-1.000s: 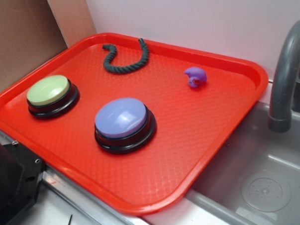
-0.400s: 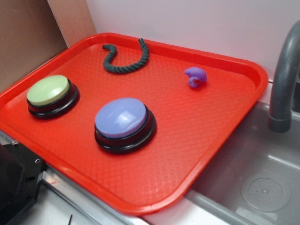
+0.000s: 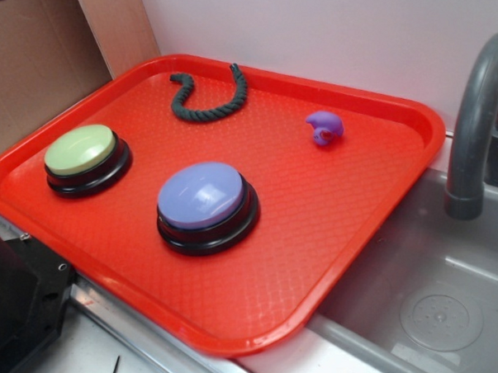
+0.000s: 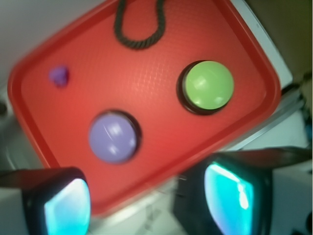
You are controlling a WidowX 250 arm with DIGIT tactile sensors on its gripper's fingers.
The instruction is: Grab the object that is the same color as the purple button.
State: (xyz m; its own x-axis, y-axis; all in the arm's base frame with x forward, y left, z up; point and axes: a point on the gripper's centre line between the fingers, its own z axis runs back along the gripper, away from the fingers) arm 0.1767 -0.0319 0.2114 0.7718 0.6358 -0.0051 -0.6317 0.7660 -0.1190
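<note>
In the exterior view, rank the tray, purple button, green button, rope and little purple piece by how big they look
1. red tray
2. purple button, nearer the camera
3. green button, probably alike in size
4. rope
5. purple piece

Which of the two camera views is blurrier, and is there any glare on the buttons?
Wrist view is blurrier: the purple button and small purple piece look smeared. Exterior view is sharp, with a soft highlight on the purple button's dome and the green button.
</note>
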